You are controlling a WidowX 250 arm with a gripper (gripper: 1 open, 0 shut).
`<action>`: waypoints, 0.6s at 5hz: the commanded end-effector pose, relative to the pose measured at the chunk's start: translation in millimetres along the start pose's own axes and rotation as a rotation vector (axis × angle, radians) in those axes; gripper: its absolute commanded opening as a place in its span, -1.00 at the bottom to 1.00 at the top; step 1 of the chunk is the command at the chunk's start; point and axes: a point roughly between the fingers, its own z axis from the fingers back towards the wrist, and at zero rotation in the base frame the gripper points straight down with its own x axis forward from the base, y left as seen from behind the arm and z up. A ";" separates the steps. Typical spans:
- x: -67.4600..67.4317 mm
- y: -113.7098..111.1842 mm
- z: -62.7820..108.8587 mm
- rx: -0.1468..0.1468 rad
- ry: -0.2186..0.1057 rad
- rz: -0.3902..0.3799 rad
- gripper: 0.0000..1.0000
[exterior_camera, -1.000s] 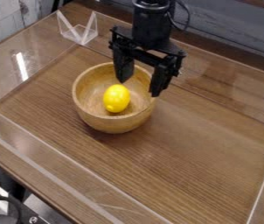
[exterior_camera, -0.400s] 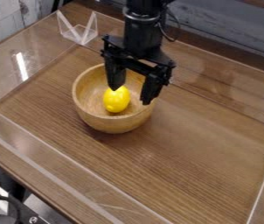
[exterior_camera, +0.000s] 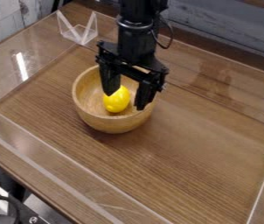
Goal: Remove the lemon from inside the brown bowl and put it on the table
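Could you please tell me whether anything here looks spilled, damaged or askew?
Nothing stands out: the lemon lies in the upright wooden bowl, and I see no spill on the table.

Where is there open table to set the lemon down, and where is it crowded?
The table looks bare right of the bowl and toward the camera. It's crowded at the bowl's far side, where the gripper hangs by the lemon.

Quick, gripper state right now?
Gripper: over the bowl, fingertips close by the lemon; it is open, not closed on the fruit.
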 end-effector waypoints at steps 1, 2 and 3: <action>0.4 6.2 11.7 0.008 -0.063 -0.005 1.00; -1.7 8.7 8.2 0.006 -0.065 -0.006 1.00; -4.2 11.5 6.2 0.003 -0.070 -0.005 1.00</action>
